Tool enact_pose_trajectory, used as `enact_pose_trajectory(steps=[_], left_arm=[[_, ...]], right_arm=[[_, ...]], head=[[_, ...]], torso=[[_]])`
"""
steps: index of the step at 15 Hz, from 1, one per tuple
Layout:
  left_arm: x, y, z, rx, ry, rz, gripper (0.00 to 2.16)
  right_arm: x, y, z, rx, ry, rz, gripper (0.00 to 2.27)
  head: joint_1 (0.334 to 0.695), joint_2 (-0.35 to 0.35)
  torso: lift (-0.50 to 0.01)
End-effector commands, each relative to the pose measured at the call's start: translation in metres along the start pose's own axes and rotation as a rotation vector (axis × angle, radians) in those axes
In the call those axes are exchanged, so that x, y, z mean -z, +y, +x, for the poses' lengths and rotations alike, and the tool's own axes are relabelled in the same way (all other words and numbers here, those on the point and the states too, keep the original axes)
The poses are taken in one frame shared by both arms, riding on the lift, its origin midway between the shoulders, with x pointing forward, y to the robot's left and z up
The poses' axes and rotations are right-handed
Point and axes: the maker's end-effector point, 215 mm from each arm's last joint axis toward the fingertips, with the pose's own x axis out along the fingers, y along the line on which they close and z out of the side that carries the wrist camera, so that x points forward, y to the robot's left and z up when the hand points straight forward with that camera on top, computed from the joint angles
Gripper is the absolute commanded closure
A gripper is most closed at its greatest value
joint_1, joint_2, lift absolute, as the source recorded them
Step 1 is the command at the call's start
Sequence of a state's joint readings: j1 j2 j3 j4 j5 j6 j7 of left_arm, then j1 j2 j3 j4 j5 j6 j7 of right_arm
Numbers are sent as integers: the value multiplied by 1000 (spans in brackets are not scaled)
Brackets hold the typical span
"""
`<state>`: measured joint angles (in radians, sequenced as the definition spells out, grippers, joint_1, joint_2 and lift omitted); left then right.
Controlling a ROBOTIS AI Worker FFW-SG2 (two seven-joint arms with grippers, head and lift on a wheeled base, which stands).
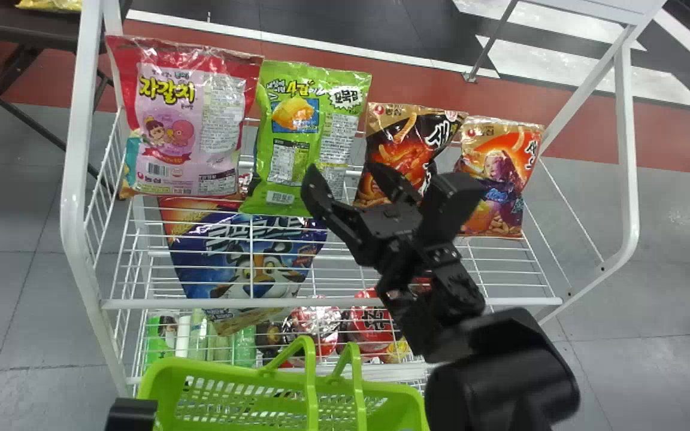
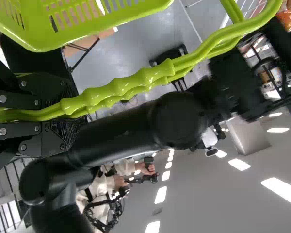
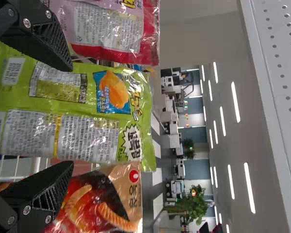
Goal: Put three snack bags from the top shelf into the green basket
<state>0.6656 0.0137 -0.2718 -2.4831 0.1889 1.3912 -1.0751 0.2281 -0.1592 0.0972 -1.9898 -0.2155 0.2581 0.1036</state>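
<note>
We're at a pick: right gripper spread at the green bag, left gripper pinching basket handles. Next we close in, squeeze.

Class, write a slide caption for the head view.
Right gripper, open, faces snack bags on the top shelf above a green basket.

left jaws clamped round the ribbed handles of the green basket — a black arm alongside
</note>
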Motion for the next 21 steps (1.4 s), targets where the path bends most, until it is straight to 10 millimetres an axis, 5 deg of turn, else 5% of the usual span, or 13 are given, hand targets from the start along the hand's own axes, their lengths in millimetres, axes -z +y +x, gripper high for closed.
enact_pose_trajectory(steps=[1, 6, 7, 8, 9, 21], left_arm=[[1, 1, 1, -2, 7, -8, 1413], [3, 1, -1, -2, 9, -15, 1413], [3, 1, -1, -1, 9, -16, 1413], [3, 2, -1, -3, 10, -19, 1413], [3, 1, -1, -1, 12, -21, 1413], [3, -1, -2, 7, 16, -20, 1413]], right_arm=[[3, 5, 24, -12, 9, -2, 144], [24, 6, 62, -17, 95, -45, 323], [22, 7, 64, -27, 98, -46, 704], [26, 12, 65, -53, 115, -33, 1625], [24, 14, 64, -56, 112, -34, 2142], [22, -3, 38, -29, 100, -83, 2240]], head=[[695, -350], [695, -350], [695, -350], [695, -350], [695, -350], [695, -350]], torso=[[-45], [-45], [-45], [-45], [-45], [-45]])
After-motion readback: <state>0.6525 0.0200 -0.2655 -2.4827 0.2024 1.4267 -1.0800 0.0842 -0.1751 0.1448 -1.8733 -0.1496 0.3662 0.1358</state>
